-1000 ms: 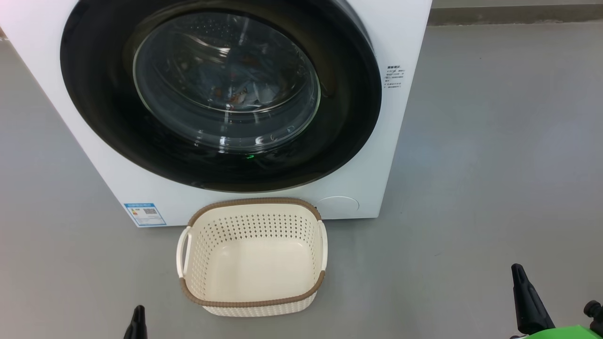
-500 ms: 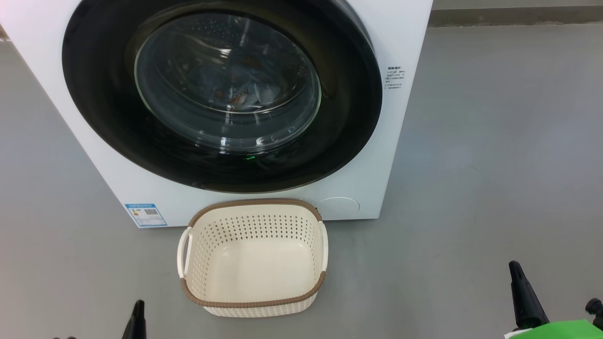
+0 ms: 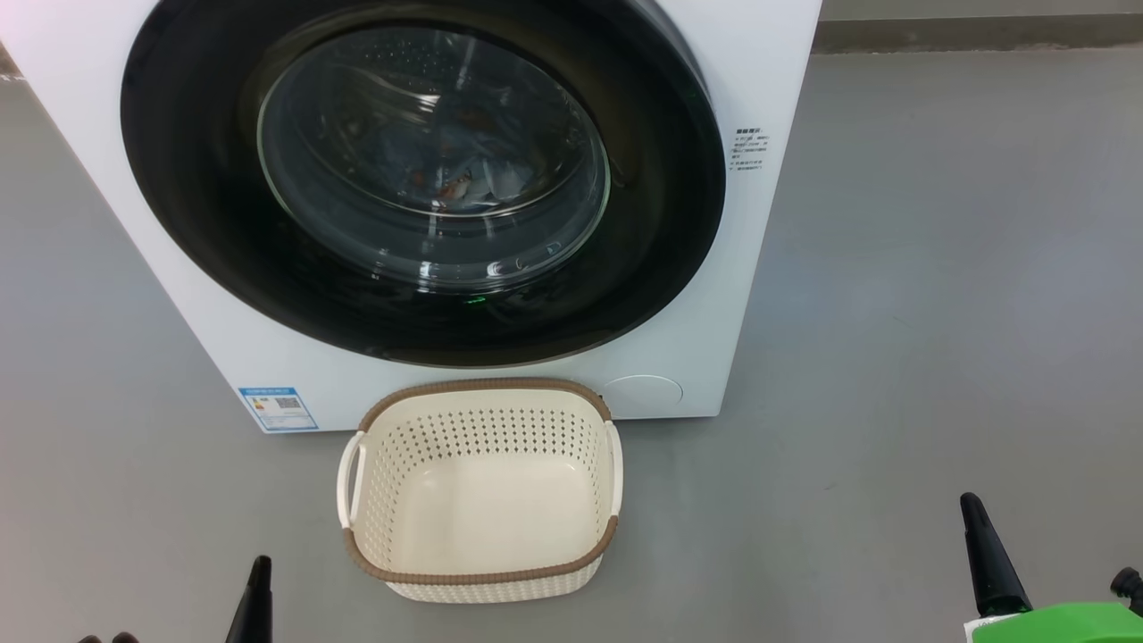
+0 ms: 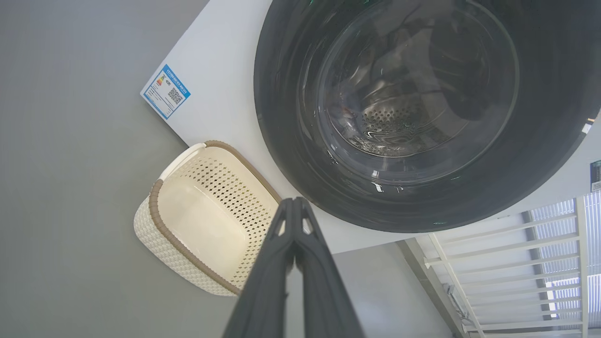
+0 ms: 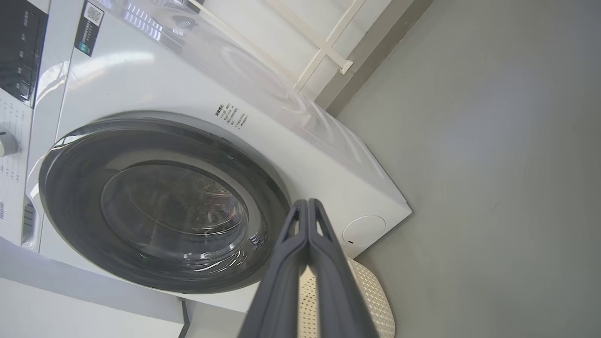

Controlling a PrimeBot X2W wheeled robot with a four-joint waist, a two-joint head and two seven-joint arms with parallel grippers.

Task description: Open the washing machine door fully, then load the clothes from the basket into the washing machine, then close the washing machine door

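Grey smooth floor [image 3: 938,313] | basket [image 3: 482,572] on it | white railing [image 4: 502,230] beyond

The head camera is looking forward and down, close on the washing machine door [image 3: 420,179] and the basket [image 3: 482,438]; both wrist cameras are facing them too, rolled sideways, sharing both.

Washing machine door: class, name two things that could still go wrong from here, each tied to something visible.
1. The washing machine door looks shut, the clothes behind its glass, but its latch is hidden; it might not have caught.
2. The empty basket stands close before the washing machine, in the robot's path; rolling forward could knock it.
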